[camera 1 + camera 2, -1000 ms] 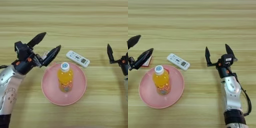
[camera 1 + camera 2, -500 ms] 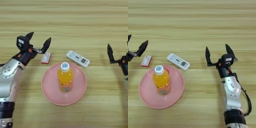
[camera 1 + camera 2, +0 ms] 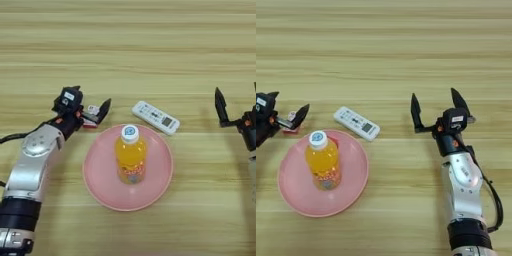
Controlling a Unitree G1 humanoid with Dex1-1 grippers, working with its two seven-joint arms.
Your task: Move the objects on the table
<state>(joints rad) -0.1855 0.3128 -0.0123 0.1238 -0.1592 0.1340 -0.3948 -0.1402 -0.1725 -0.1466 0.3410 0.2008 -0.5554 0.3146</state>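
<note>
Now the left tool (image 3: 89, 111) is coming down around the red-and-white packet (image 3: 91, 120), fingers still apart either side of it, just left of the pink plate (image 3: 157, 182) holding the orange-drink bottle (image 3: 130, 159). Closing looks imminent. The right tool (image 3: 439, 107) waits wide open, well right of the remote (image 3: 156, 117) on the bench (image 3: 128, 45).

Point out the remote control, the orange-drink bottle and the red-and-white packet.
remote control (image 3: 155, 117), left eye view, middle of its white body.
orange-drink bottle (image 3: 131, 159), left eye view, its orange body, on the plate.
red-and-white packet (image 3: 91, 111), left eye view, part showing between the left gripper's fingers.
</note>
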